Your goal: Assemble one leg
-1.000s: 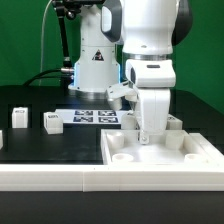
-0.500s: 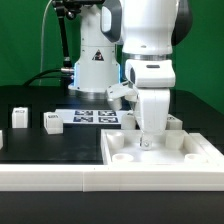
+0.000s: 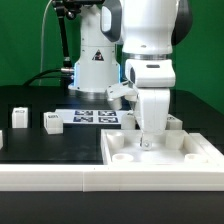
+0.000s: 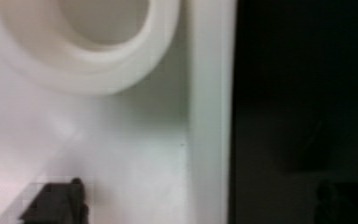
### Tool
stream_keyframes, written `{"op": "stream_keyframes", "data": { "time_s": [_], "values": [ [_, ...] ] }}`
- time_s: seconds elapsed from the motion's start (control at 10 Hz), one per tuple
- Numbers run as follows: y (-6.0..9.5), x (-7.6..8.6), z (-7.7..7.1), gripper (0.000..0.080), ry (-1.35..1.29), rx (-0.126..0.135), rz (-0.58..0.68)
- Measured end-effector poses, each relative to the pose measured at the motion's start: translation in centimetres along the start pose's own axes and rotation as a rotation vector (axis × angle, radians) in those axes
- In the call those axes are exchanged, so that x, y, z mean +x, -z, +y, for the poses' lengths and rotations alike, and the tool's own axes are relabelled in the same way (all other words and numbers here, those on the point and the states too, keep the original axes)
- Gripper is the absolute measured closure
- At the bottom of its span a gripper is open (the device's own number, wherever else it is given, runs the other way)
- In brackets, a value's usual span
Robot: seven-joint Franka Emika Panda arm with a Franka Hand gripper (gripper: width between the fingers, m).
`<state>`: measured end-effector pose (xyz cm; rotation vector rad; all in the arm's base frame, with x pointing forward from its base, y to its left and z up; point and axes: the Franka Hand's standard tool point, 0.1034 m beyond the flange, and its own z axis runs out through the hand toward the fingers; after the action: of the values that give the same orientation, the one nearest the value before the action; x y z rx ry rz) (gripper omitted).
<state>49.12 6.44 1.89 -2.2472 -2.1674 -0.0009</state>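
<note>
Nearest the camera, in the lower right of the exterior view, lies the big white tray piece (image 3: 170, 158) with its recessed corners. My claw (image 3: 150, 137) stands straight down into it, toward its back edge, a little right of the frame's centre.

Nothing but my claw opening has changed over the last second: the claw hangs in the same spot and no part on the bench (image 3: 40, 145) has shifted. I take that as opening in place rather than travel, so the leg step is not under way yet.

The wrist view shows the tray's pale surface (image 4: 105, 130) and one round corner recess (image 4: 105, 40) close beneath me, with dark bench beside the tray's edge. My fingertips (image 4: 55, 200) show as dark stubs set wide apart with only the tray's edge between them, so the claw is spread and empty.

Farther back, at the exterior view's left, the leg (image 3: 52, 122) lies on its side on the bench, well apart from my claw and outside the tray. A second leg (image 3: 15, 117) lies beyond it near the frame's left edge. Neither one touches me.

Behind them the marker board (image 3: 95, 117) lies flat in the middle of the frame. To go on, I would judge I must lift clear of the tray and travel toward the exterior view's left to reach the leg.
</note>
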Motion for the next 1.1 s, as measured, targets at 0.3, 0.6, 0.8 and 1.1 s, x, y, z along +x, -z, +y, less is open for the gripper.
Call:
{"op": "stream_keyframes", "data": {
  "time_s": [0.3,0.6,0.8,1.1],
  "values": [
    [3.8,1.6,-1.5,0.0151,-0.064,-0.033,-0.012],
    [3.8,1.6,-1.7,0.0151,-0.111,-0.032,-0.013],
    [3.8,1.7,-1.8,0.0151,-0.311,-0.031,-0.008],
    [3.2,2.8,-2.8,0.0151,-0.631,-0.044,0.023]
  ]
}}
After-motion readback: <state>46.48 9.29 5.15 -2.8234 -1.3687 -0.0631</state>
